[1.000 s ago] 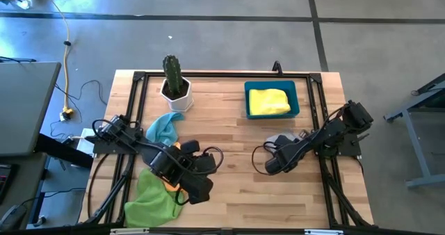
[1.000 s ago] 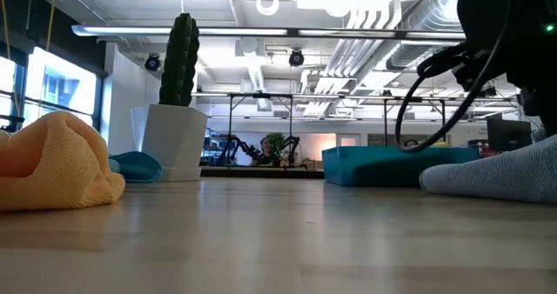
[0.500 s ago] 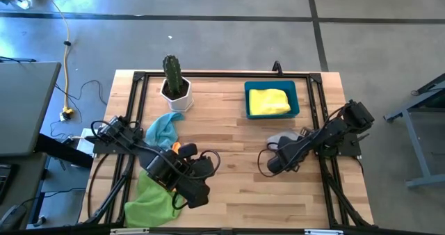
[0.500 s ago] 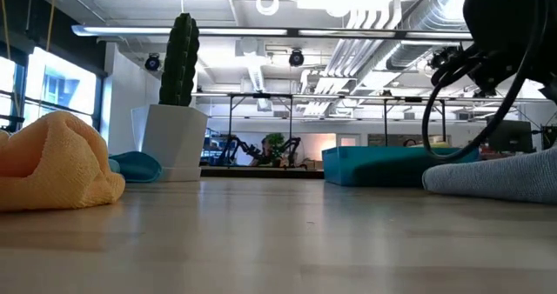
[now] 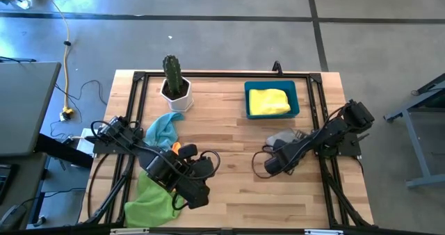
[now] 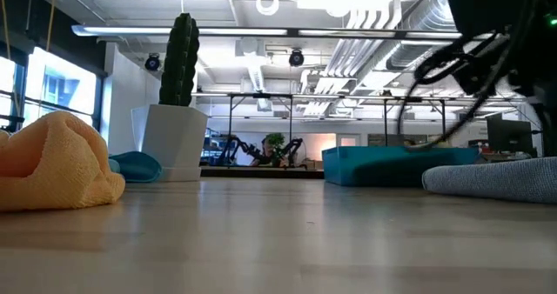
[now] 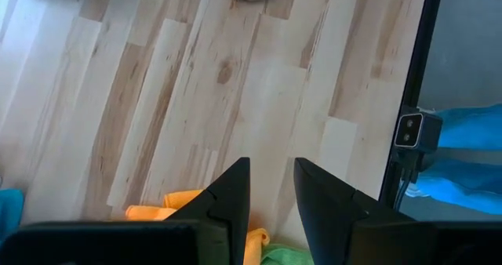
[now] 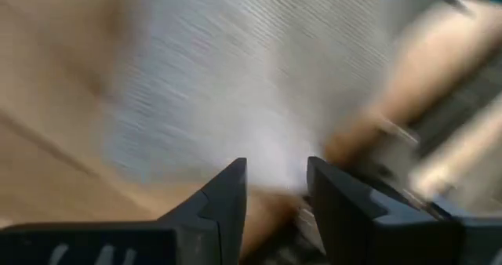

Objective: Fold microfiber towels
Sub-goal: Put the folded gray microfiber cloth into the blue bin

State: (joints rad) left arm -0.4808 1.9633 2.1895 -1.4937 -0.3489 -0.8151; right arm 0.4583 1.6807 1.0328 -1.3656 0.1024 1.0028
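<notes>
The grey towel [image 5: 282, 138] lies rumpled on the table at the right and also shows in the low view [image 6: 496, 179]. My right gripper [image 5: 277, 156] hovers at its near edge, fingers slightly apart [image 8: 274, 175]. My left gripper [image 5: 197, 192] is slightly open and empty [image 7: 271, 175] over bare wood. It stands just right of the orange towel [image 7: 176, 202], which lies bunched [image 6: 52, 163] partly on the lime green towel [image 5: 149, 197]. The light blue towel [image 5: 164, 126] lies crumpled near the cactus pot. The yellow towel [image 5: 269, 101] lies in the blue bin [image 5: 295, 89].
A cactus in a white pot [image 5: 174, 85] stands at the far left. The blue bin [image 6: 392, 165] stands at the far right. A black frame [image 5: 135, 110] runs along the table's edges. Bare wood [image 5: 233, 141] lies between the two arms.
My right gripper has shifted a little above the grey towel. In the low view the towel's raised right part has sunk, and it now lies flatter on the table. My left arm has hardly moved.
</notes>
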